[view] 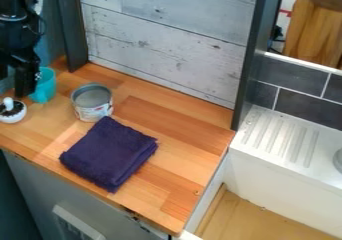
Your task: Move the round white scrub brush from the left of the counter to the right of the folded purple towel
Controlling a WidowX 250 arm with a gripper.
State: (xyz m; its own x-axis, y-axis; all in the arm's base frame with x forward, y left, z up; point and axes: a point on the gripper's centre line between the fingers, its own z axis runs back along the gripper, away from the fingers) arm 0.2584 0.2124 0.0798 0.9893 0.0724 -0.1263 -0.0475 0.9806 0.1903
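Camera view, looking down at a slant: from where I stand, the black robot arm point(17, 26) comes in at the far left, and its claw point(25, 88) hangs low over the left end of the wooden counter point(184, 156). The claw is spread wide. Just to its right is a turquoise cup point(44, 90); whether they touch, I can't say. Slightly nearer, at the left edge, sits a small white bowl point(11, 117), dark inside, with a white knob point(8, 104) sticking up.

Right of the cup stands an open tin point(92, 106) with a printed label. Nearer to me, a folded dark purple cloth point(110, 151) lies flat, its far corner close by the tin. Behind them rises a panel of pale grey boards point(167, 39). Over on the right, past a dark post point(250, 59), there's a ridged white drainboard point(284, 134) below dark tiles point(304, 103).
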